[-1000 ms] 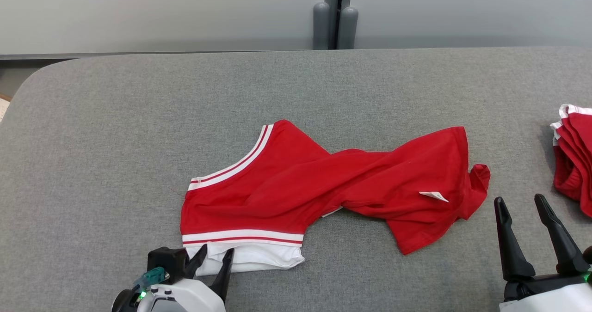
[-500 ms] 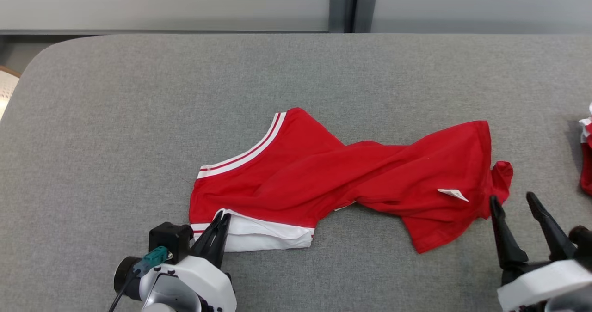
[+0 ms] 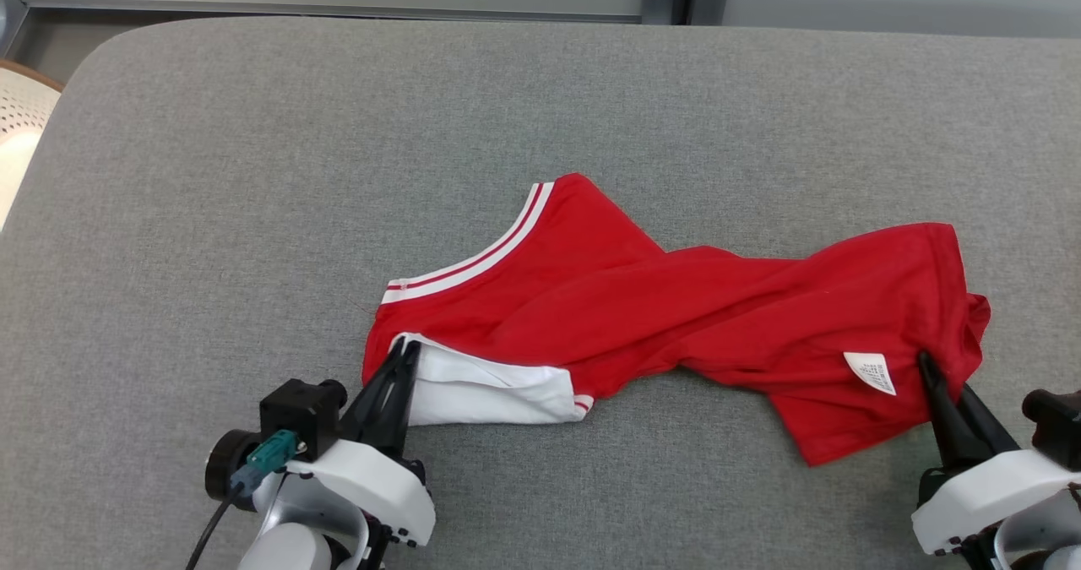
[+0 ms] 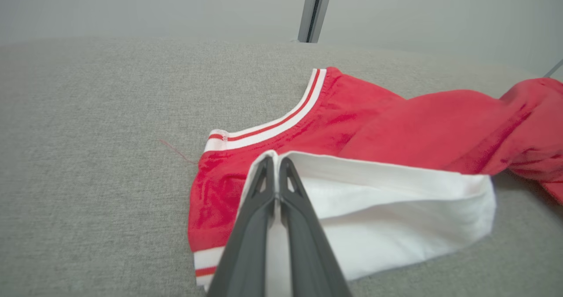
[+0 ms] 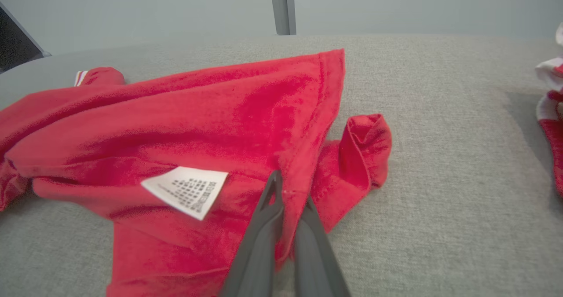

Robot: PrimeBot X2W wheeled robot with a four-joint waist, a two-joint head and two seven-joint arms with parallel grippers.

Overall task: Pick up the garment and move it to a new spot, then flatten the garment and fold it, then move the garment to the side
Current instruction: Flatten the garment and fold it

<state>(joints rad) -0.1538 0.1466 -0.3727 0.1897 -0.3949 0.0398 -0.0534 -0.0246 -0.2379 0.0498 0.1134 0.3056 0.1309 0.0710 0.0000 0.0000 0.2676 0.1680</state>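
My left gripper [image 3: 404, 352] was pinched flat, its long dark fingers [image 4: 255, 226] pressed together on the white turned-out hem [image 3: 481, 388] at the 8 o'clock corner of the garment [image 3: 676, 317]. My right gripper [image 3: 927, 363] was still closing on red cloth at the 4 o'clock end, just beside the white printed care label [image 3: 870, 373]. The garment, a soft red knit with striped white-and-red trim, lay twisted and wrinkled across the grey woven desk [image 3: 253, 173].
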